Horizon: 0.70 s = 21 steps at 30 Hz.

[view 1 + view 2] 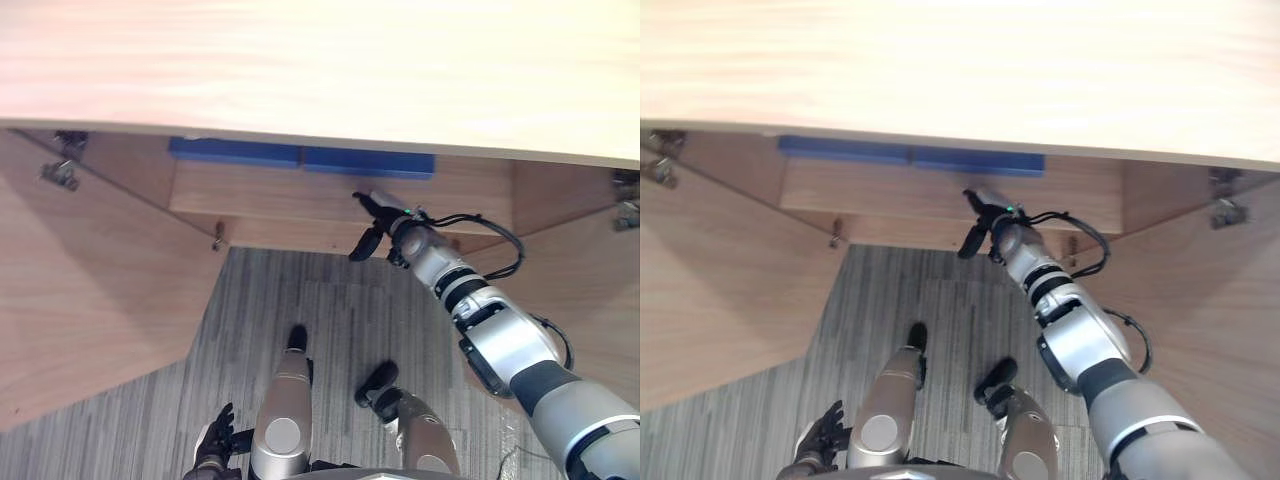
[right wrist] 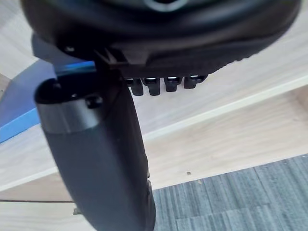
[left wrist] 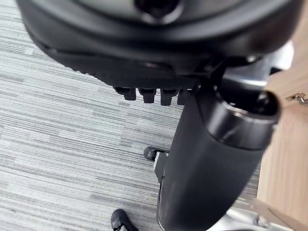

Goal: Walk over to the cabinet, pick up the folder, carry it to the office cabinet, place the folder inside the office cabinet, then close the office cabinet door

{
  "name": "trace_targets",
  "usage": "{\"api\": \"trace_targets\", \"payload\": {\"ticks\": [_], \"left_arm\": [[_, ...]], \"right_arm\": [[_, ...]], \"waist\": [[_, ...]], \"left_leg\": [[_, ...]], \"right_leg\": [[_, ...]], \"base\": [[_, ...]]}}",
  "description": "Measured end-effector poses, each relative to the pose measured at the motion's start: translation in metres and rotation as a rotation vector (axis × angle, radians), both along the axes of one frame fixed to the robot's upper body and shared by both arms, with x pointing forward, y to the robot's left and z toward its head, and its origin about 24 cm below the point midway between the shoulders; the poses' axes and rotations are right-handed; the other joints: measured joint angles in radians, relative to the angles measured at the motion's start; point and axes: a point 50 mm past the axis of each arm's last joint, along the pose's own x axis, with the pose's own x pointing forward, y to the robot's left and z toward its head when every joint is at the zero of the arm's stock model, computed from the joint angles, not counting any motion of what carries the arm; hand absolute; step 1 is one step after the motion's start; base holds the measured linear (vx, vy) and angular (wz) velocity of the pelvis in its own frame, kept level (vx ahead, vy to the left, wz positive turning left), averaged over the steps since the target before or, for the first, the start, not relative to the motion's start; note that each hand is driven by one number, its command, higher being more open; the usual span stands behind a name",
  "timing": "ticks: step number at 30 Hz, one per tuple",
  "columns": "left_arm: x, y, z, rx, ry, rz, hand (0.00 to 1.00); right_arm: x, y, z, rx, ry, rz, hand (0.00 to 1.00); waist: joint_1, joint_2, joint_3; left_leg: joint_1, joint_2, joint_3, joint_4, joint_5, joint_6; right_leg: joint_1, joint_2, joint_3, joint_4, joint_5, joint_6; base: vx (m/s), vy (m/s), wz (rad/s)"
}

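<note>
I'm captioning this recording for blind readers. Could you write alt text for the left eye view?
The robot's right hand reaches toward the shelf of an open wooden cabinet, just short of a blue folder lying flat on it. The left hand hangs low over grey carpet.

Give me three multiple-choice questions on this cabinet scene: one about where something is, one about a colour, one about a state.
1. Where does the folder lie?
A) on the carpet
B) on the shelf inside the cabinet
C) on top of the cabinet

2. What colour is the folder?
A) red
B) green
C) blue

3. How do the cabinet's doors stand?
A) both swung open
B) both shut
C) one shut, one open

Answers:
1. B, the folder lies flat on the shelf, just under the cabinet's top.
2. C, its visible strip is blue.
3. A, a door angles outward on each side and the inside is exposed.
</note>
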Motion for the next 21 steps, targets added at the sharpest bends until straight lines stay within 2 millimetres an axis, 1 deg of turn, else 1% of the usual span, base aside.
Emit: {"api": "trace_targets", "payload": {"ticks": [1,2,4,5,6,7,8,9,10,11,12,13,14,16,17,18,19,20,21], "left_arm": [[-0.006,0.004,-0.001,-0.003,0.010,0.038,1.00],[-0.009,0.004,-0.002,-0.005,0.015,0.054,1.00],[-0.020,0.006,-0.005,-0.011,0.035,0.108,1.00],[-0.022,0.006,-0.006,-0.013,0.044,0.111,1.00],[-0.028,0.005,-0.009,-0.013,0.077,0.116,1.00],[-0.036,0.007,-0.012,-0.010,0.111,0.119,1.00],[-0.045,0.009,-0.015,-0.007,0.151,0.123,1.00],[-0.048,0.009,-0.017,-0.006,0.169,0.127,1.00],[-0.052,0.009,-0.019,-0.006,0.188,0.135,1.00],[-0.056,0.009,-0.020,-0.005,0.201,0.140,1.00],[-0.062,0.008,-0.021,-0.001,0.224,0.142,1.00],[-0.067,0.007,-0.022,0.004,0.245,0.136,1.00],[-0.068,0.007,-0.023,0.002,0.253,0.139,1.00],[-0.077,0.004,-0.026,-0.004,0.296,0.139,1.00],[-0.078,0.003,-0.027,-0.004,0.306,0.136,1.00],[-0.080,0.003,-0.028,-0.006,0.321,0.138,1.00],[-0.081,0.003,-0.028,-0.006,0.326,0.142,1.00],[-0.085,0.001,-0.029,-0.004,0.344,0.150,1.00],[-0.087,0.000,-0.030,-0.007,0.359,0.148,1.00]], "right_arm": [[-0.005,0.008,-0.011,-0.014,0.037,0.034,1.00],[-0.008,0.011,-0.017,-0.010,0.058,0.043,1.00],[-0.019,0.022,-0.034,-0.007,0.112,0.082,1.00],[-0.021,0.022,-0.038,-0.003,0.122,0.083,1.00],[-0.027,0.018,-0.049,0.011,0.152,0.072,1.00],[-0.032,0.012,-0.061,0.036,0.184,0.045,1.00],[-0.040,0.004,-0.073,0.077,0.219,0.010,1.00],[-0.044,0.000,-0.079,0.102,0.232,-0.011,1.00],[-0.053,-0.013,-0.092,0.168,0.266,-0.070,1.00],[-0.060,-0.020,-0.102,0.233,0.293,-0.119,1.00],[-0.073,-0.028,-0.118,0.324,0.338,-0.191,1.00],[-0.087,-0.035,-0.133,0.402,0.383,-0.261,1.00],[-0.095,-0.040,-0.141,0.433,0.403,-0.301,1.00],[-0.128,-0.048,-0.171,0.543,0.483,-0.433,1.00],[-0.137,-0.049,-0.177,0.562,0.497,-0.461,1.00],[-0.151,-0.049,-0.186,0.596,0.520,-0.504,1.00],[-0.157,-0.049,-0.189,0.610,0.525,-0.519,1.00],[-0.164,-0.048,-0.192,0.633,0.522,-0.544,1.00],[-0.169,-0.050,-0.194,0.647,0.522,-0.571,1.00]], "waist": [[0.000,-0.016,-0.009],[0.001,-0.023,-0.012],[0.001,-0.051,-0.035],[0.000,-0.055,-0.044],[-0.010,-0.060,-0.074],[-0.024,-0.078,-0.106],[-0.045,-0.092,-0.137],[-0.053,-0.097,-0.144],[-0.057,-0.100,-0.155],[-0.057,-0.099,-0.164],[-0.062,-0.096,-0.176],[-0.070,-0.092,-0.187],[-0.075,-0.089,-0.192],[-0.100,-0.079,-0.202],[-0.108,-0.077,-0.203],[-0.120,-0.074,-0.206],[-0.121,-0.072,-0.208],[-0.123,-0.066,-0.208],[-0.130,-0.064,-0.204]], "left_leg": [[0.020,0.011,-0.001,0.014,-0.003,-0.001],[0.028,0.011,-0.020,0.029,-0.006,-0.005],[0.054,0.013,-0.165,0.094,-0.045,-0.014],[0.063,0.012,-0.205,0.101,-0.061,-0.015],[0.082,0.009,-0.268,0.091,-0.088,-0.029],[0.100,0.007,-0.276,0.062,-0.097,-0.039],[0.120,0.001,-0.266,0.022,-0.099,-0.041],[0.138,-0.003,-0.257,0.000,-0.099,-0.042],[0.178,-0.011,-0.224,-0.040,-0.099,-0.042],[0.203,-0.018,-0.191,-0.068,-0.098,-0.041],[0.237,-0.033,-0.148,-0.102,-0.092,-0.031],[0.265,-0.053,-0.100,-0.127,-0.082,-0.015],[0.277,-0.062,-0.079,-0.137,-0.078,-0.009],[0.332,-0.099,0.006,-0.174,-0.063,0.015],[0.344,-0.105,0.025,-0.180,-0.061,0.019],[0.358,-0.110,0.069,-0.185,-0.055,0.028],[0.361,-0.107,0.099,-0.189,-0.050,0.036],[0.370,-0.091,0.160,-0.211,-0.038,0.055],[0.396,-0.095,0.207,-0.228,-0.025,0.053]], "right_leg": [[0.016,0.024,0.040,-0.028,0.012,-0.004],[0.024,0.037,0.060,-0.038,0.017,-0.009],[0.037,0.092,0.146,-0.064,0.040,-0.025],[0.037,0.104,0.166,-0.068,0.043,-0.027],[0.031,0.121,0.196,-0.069,0.048,-0.027],[0.014,0.122,0.223,-0.066,0.052,-0.023],[0.000,0.115,0.246,-0.068,0.061,-0.014],[0.001,0.110,0.258,-0.071,0.066,-0.010],[0.001,0.104,0.300,-0.084,0.086,0.000],[0.001,0.103,0.335,-0.100,0.104,0.010],[0.000,0.095,0.386,-0.122,0.132,0.024],[0.000,0.083,0.434,-0.146,0.160,0.035],[0.000,0.077,0.456,-0.156,0.173,0.042],[-0.001,0.056,0.540,-0.173,0.211,0.064],[-0.002,0.051,0.549,-0.173,0.220,0.064],[-0.017,0.050,0.527,-0.172,0.261,0.051],[-0.025,0.052,0.493,-0.186,0.297,0.031],[-0.024,0.045,0.374,-0.213,0.316,-0.012],[-0.028,-0.008,0.176,-0.076,0.192,-0.061]], "base": [[0.01,-0.050,-0.67],[0.02,-0.082,-1.05],[0.00,-0.050,-1.20],[-0.01,0.010,-1.11],[-0.01,0.082,-0.88],[-0.01,0.094,-0.83],[0.00,0.105,-0.54],[-0.01,0.159,-0.63],[-0.02,0.180,-0.76],[-0.05,0.232,-1.12],[-0.08,0.212,-1.19],[-0.10,0.212,-1.08],[-0.15,0.247,-1.00],[-0.15,0.191,-0.96],[-0.13,0.092,-0.95],[-0.16,0.059,-0.86],[-0.25,0.029,-1.20],[-0.25,-0.028,-1.26],[-0.20,-0.050,-1.16]]}}
